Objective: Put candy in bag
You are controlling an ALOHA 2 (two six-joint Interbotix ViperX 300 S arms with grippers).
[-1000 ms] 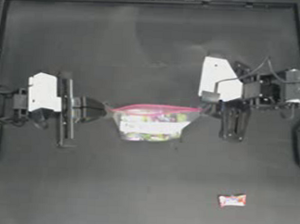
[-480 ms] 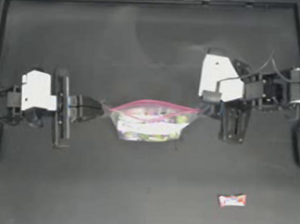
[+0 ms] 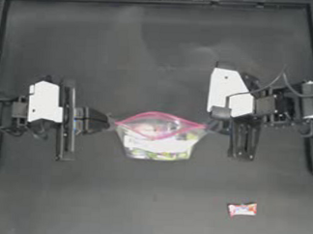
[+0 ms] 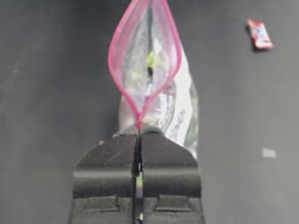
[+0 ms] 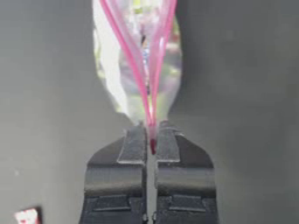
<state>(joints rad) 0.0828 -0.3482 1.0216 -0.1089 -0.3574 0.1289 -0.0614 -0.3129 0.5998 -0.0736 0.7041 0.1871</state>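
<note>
The clear plastic zip bag (image 3: 159, 136) with a pink-red seal strip hangs between the 2 claws above the dark tabletop (image 3: 155, 51). The left claw (image 3: 111, 122) is clamped on the bag's left corner, the right claw (image 3: 212, 124) on its right corner; each has its jaws pressed together on the seal strip.

Change over the last second: the left arm has edged slightly in toward the bag, while the pink-red mouth, earlier a flat line, now bows into an open lens shape. The small white wrapped candy (image 3: 241, 209) with orange-red marks has not moved; it lies on the tabletop well apart from the bag, on the right arm's side of it. Judged from this, the bag is being readied to receive the candy, but with both claws occupied, neither is free to fetch it.

View comparison:
- Top view: shows both arms, the bowed mouth and the candy's place relative to the bag.
- Left wrist view: shows the left claw (image 4: 138, 131) pinching the corner where the 2 strip lips meet, the gap between the lips of the bag (image 4: 146, 74) opening beyond it, and the candy (image 4: 259, 33) lying farther off.
- Right wrist view: shows the right claw (image 5: 151, 133) gripping the strip; here the lips of the bag (image 5: 140, 65) lie closer together, and only a corner of the candy (image 5: 28, 216) shows.
</note>
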